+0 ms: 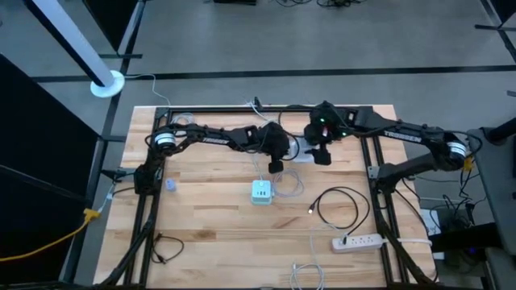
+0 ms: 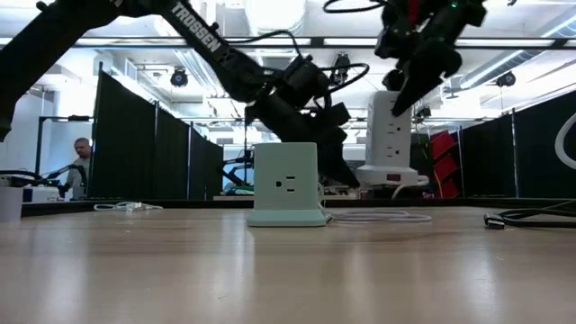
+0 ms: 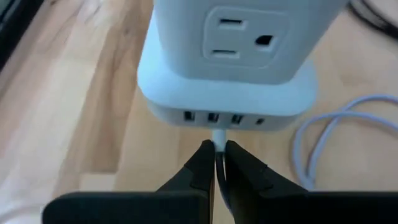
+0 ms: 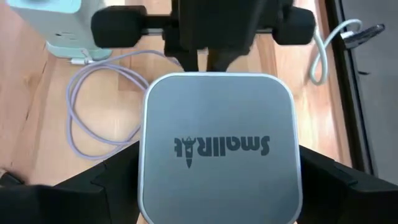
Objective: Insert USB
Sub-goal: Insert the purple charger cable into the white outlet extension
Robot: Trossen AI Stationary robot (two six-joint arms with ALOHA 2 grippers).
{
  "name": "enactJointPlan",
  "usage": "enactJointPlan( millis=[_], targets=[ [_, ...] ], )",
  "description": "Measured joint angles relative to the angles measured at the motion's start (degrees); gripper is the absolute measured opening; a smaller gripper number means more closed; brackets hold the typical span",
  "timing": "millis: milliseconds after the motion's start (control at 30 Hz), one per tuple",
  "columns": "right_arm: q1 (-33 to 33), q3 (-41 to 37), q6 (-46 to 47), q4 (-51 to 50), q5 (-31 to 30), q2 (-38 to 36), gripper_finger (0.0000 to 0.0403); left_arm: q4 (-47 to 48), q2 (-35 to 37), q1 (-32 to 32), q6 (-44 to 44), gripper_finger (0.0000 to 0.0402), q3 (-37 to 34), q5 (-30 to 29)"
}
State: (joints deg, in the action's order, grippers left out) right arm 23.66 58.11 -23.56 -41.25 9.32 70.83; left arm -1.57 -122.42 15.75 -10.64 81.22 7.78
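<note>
At the high view's centre, the left gripper (image 3: 215, 163) is pinched shut on a white plug (image 3: 219, 135) just before the ports of a grey tower above the wooden surface (image 1: 210, 217), while the right gripper (image 1: 321, 155), just right of it, straddles the same tower (image 4: 217, 143) with fingers wide.

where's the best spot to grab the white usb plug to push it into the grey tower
Grip the plug by its flat sides just behind the metal tip, coming at a downward slant from the port side of the tower, as the left gripper does now. The ports sit in a low row on the base, so a straight, low approach should line it up.
</note>
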Motion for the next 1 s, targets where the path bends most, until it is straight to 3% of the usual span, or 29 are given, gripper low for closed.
enactJointPlan(
  millis=[133, 600, 1000],
  targets=[
    [0.00, -4.76, 1.54, 3.30, 0.09, -2.48, 0.0294, -7.54, -0.01, 0.11, 2.25, 0.0013, -3.44, 2.20],
    [0.00, -5.03, 3.40, 3.24, -0.40, -2.15, 0.0294, -8.44, 0.45, -0.12, 2.59, 0.0012, -6.68, 0.93],
    [0.00, -4.87, 3.44, 2.95, -0.46, 3.29, 0.0294, -7.12, 0.40, -0.38, 2.98, 0.0012, -6.94, 0.45]
  ],
)
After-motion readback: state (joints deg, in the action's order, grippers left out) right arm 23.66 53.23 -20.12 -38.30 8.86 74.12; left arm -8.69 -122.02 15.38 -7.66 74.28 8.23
